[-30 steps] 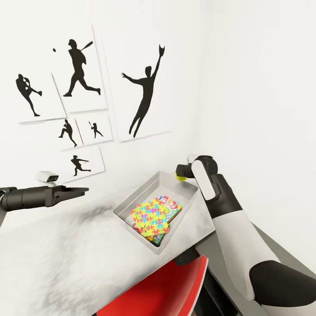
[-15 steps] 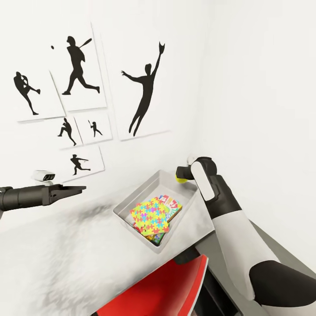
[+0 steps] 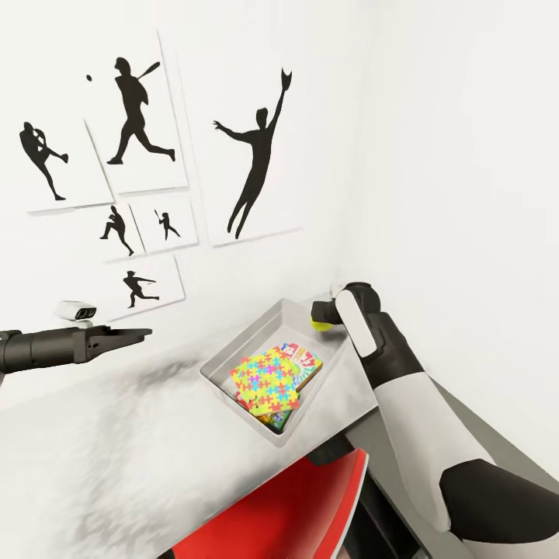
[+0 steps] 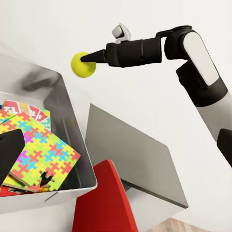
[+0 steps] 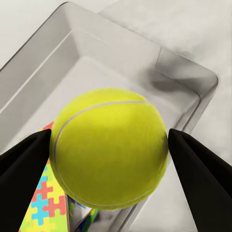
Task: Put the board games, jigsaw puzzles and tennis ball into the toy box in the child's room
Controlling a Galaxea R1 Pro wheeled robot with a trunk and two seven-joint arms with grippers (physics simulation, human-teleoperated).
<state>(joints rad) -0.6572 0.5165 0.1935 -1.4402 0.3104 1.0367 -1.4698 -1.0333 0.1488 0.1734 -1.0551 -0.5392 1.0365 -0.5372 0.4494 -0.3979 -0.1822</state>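
The tennis ball (image 3: 320, 320) is pinched in my right gripper (image 3: 318, 315), which is shut on it just above the far corner of the toy box (image 3: 233, 353). The right wrist view has the tennis ball (image 5: 110, 147) between two black fingers (image 5: 24, 162), over the toy box (image 5: 96, 53). Inside lies a jigsaw puzzle (image 3: 264, 380) on top of a red-and-white board game (image 3: 305, 362). My left gripper (image 3: 144, 335) hovers open over the table (image 3: 116, 442), left of the box. Its wrist view catches the tennis ball (image 4: 83, 65), the puzzle (image 4: 38, 150) and the box wall (image 4: 67, 111).
A red chair (image 3: 287, 512) stands tucked against the table's near edge, right under the box. A lower dark grey cabinet top (image 4: 130, 154) joins the table on the right. White walls meet in the corner behind the box, with black baseball posters (image 3: 256, 155) on the left wall.
My right gripper has sunk a little with the ball towards the box's far corner. The left arm drew back slightly, then held still. The head view shifted slightly.
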